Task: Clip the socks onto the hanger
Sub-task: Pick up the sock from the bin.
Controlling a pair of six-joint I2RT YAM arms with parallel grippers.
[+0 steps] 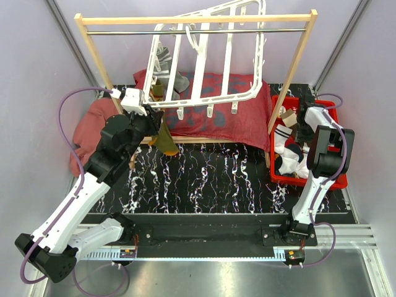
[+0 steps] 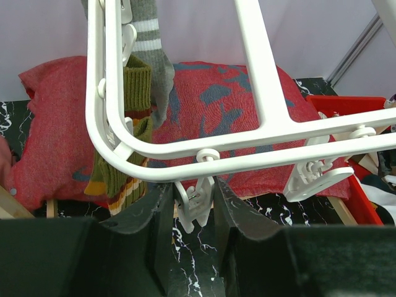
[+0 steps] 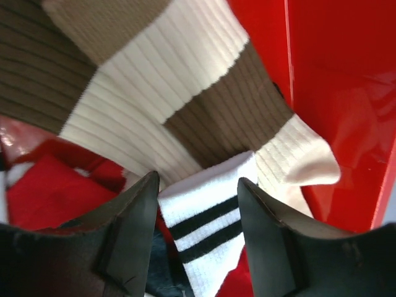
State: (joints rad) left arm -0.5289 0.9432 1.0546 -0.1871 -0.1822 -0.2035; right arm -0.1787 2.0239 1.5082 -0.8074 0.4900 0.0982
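With the fingers (image 2: 148,235) of the left gripper (image 2: 193,185), pinches a small white clip (image 2: 195,210) under the lower bar of the hanger (image 2: 263,93), bottom centre of the left wrist view; looks pressed from both sides, probably to hold it open. With the fingers (image 3: 124,235) of the right gripper (image 3: 198,185), stands spread over a white sock with black stripes (image 3: 207,229) in the red bin (image 3: 334,93), at the right edge of the top view; perhaps touches, but grips nothing. Shows a brown and cream sock (image 3: 154,93) just behind, across the upper half of the right wrist view. As for the hanger, hangs tilted from the wooden rail (image 1: 198,20), upper centre of the top view, with a grey sock (image 2: 151,62) and an olive sock (image 2: 137,86) hanging at its left side. Seems to be the fetching of the next sock. Calls next for closing on the white cuff alone, lifting it free of the pile, and bringing its edge leftwards into the waiting clip.
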